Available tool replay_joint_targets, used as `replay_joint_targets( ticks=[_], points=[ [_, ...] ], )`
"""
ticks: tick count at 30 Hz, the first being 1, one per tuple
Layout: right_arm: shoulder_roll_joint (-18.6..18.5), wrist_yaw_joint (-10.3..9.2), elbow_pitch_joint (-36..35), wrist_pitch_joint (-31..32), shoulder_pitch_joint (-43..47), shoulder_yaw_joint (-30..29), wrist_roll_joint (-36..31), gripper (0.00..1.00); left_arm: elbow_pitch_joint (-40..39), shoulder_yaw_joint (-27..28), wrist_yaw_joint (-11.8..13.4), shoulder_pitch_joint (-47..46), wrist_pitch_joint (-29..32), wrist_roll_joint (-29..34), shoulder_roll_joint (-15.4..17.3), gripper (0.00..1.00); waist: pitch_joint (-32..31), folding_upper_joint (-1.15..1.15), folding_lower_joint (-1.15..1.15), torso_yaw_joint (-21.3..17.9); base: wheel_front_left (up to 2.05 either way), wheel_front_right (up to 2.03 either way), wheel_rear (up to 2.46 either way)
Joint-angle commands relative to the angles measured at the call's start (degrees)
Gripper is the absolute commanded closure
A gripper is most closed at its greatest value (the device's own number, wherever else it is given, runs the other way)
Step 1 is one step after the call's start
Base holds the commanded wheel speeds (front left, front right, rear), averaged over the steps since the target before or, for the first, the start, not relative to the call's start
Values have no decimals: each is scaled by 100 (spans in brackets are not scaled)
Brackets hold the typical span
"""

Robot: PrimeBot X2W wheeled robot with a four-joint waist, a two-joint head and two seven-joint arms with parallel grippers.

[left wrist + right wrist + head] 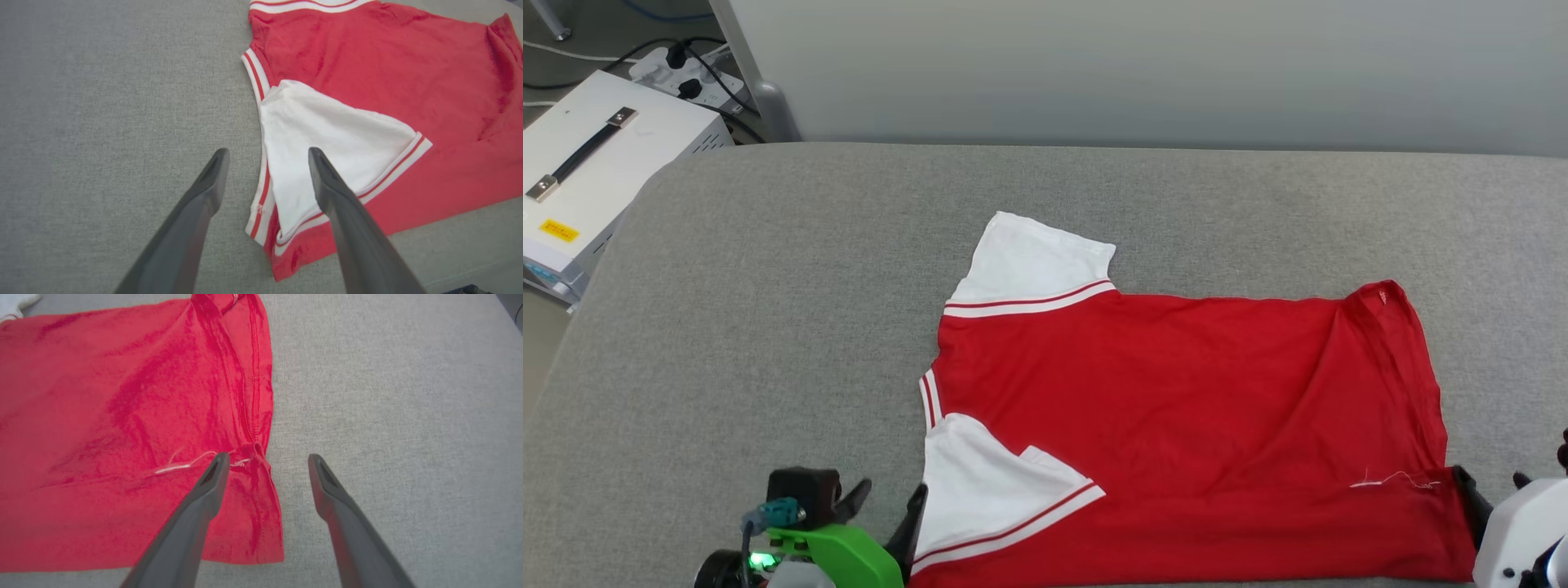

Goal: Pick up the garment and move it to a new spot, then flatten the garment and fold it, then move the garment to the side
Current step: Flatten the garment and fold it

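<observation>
The garment (1176, 392) lies spread on the grey padded surface (768, 327), collar end to the left and hem to the right. Its near white sleeve (980, 490) is folded in over the red body, and the far sleeve (1029, 261) lies flat. My left gripper (888, 496) is open at the collar-side near corner; in the left wrist view its fingertips straddle the striped edge of the garment (367, 61), left gripper (267, 152). My right gripper (1491, 482) is open at the hem's near corner, one finger over the garment (102, 416), right gripper (268, 456). Neither holds cloth.
A white case with a black handle (588, 163) and a power strip with cables (686, 69) sit on the floor past the surface's far left corner. A pale panel (1143, 65) runs along the back edge. A loose white thread (1392, 479) trails at the hem.
</observation>
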Motion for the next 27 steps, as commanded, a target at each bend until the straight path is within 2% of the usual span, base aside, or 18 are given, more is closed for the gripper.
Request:
replay_joint_targets(
  ticks=[1, 8, 12, 16, 21, 27],
  points=[
    [-31, -46, -125, -203, -159, 40, 49, 0, -21, 95, -35, -148, -247, 82, -86, 0, -72, 67, 0, -10, 0, 0, 0],
    [-53, -46, -631, -1334, -384, 345, 61, 0, 26, 277, -80, -393, -1648, 559, -227, 0, -201, 67, 0, -54, 0, 0, 0],
    [-11, -46, -694, -2023, -378, 497, 132, 0, 102, 337, -67, -436, -2177, 709, -380, 0, -211, 67, 0, -71, 0, 0, 0],
    [83, -46, -627, -2561, -311, 622, 145, 0, 165, 433, -117, -445, -2354, 815, -505, 0, -158, 67, 0, -86, 0, 0, 0],
    [176, -46, -560, -2892, -330, 728, 128, 0, 257, 544, -263, -526, -2401, 932, -601, 0, 6, 67, 0, -158, 0, 0, 0],
    [207, -46, -674, -2980, -603, 960, 91, 0, 345, 391, -662, -1206, -2184, 1123, -436, 0, 576, 67, 0, -422, 0, 0, 0]
  ],
)
